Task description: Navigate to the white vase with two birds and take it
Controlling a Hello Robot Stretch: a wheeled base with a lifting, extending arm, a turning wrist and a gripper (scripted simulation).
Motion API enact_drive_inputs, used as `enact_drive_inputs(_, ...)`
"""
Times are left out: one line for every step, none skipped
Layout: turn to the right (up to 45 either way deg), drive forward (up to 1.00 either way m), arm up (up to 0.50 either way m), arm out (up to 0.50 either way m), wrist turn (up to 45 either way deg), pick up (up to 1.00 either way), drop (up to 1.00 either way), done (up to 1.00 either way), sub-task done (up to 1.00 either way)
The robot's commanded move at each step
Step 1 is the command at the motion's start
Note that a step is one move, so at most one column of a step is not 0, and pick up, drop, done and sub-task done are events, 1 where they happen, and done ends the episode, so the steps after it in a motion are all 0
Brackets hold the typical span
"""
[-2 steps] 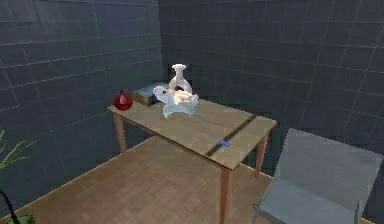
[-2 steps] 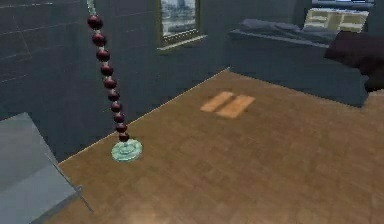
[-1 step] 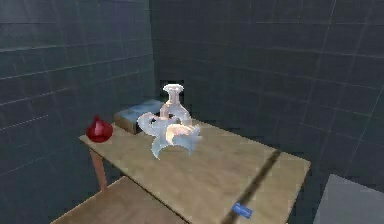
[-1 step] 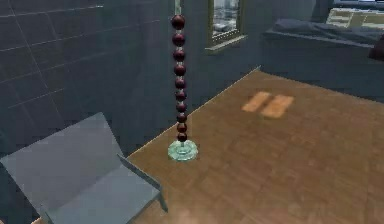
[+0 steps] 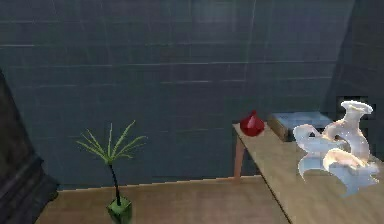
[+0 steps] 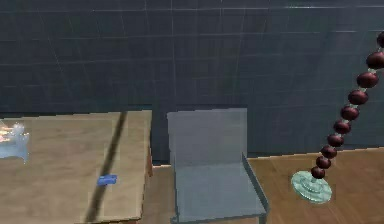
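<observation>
White vase (image 5: 345, 148) sits lower right on forward view's bench (image 5: 272, 165); side view adds chair (image 6: 212, 160) by bench edge, floor (image 6: 355, 207) lower right. Pincer: cannot tell.

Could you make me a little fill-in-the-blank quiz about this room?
On the table with the white vase sits a small ____ drop-shaped ornament.
The plant grows in a ____ pot.
Beside the table stands a grey ____.
Missing words: red, green, chair.
</observation>
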Motion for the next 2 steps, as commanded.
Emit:
enact_drive_inputs(-45.0,0.00,0.00,0.00,0.0,0.00,0.00,0.00,0.00)
enact_drive_inputs(45.0,0.00,0.00,0.00,0.0,0.00,0.00,0.00,0.00)
